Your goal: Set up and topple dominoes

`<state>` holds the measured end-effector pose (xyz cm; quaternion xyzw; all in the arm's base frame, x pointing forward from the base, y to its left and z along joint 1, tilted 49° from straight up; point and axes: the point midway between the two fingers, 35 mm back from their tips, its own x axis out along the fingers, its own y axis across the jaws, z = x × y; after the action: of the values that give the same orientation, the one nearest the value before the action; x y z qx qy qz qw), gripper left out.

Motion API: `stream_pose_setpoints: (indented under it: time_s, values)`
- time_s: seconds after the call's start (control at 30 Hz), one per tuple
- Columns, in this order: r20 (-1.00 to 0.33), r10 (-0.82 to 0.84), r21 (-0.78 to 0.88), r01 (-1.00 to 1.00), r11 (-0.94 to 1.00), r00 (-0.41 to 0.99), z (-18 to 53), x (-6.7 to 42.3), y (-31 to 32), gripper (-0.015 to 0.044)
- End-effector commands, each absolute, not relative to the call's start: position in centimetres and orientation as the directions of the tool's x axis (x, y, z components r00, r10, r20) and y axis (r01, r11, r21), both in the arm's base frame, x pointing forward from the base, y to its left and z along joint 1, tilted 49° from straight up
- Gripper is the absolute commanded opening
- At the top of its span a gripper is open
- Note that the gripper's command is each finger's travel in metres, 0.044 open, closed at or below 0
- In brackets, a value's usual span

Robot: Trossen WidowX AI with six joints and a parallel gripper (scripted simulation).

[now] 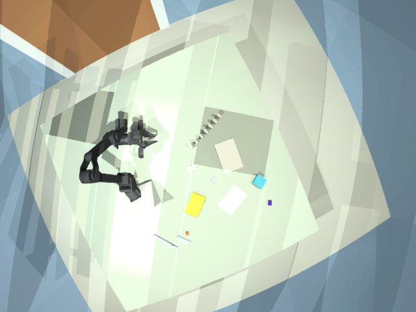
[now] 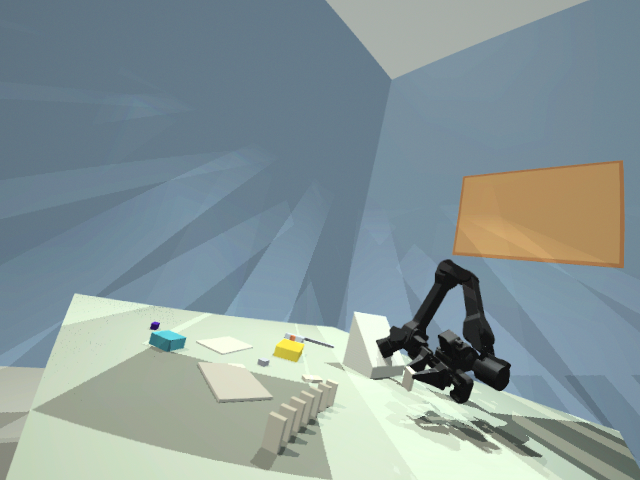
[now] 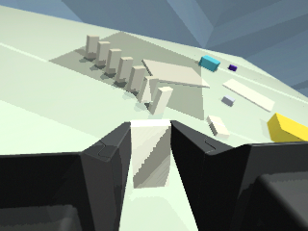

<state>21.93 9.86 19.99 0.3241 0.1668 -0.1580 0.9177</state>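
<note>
Exterior view: pale green table (image 2: 103, 439), blue walls, orange panel (image 2: 540, 214). Row of standing dominoes (image 2: 302, 408) near table centre. Arm folded low, gripper (image 2: 413, 376) level, fingers pinching a cream domino (image 3: 151, 154), well apart from the row's near end.

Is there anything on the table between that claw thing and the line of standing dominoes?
Nothing stands between: in the top view only bare table separates the gripper, shut on a domino, from the row's near end. A loose domino lies off to one side.
</note>
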Motion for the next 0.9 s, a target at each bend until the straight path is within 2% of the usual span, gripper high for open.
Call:
stream_pose_setpoints:
  time_s: [0.0, 0.3, 0.87]
  values:
    - [-0.329, -0.192, 0.62, 0.365, 0.695, 0.925, 20.7, 21.4, 9.9, 0.0107]
    - [-0.179, -0.209, 0.761, 0.27, 0.59, 0.961, 22.1, 20.1, 9.9, 0.0107]
    - [-0.176, -0.21, 0.763, 0.268, 0.588, 0.962, 22.1, 20.1, 9.9, 0.0107]
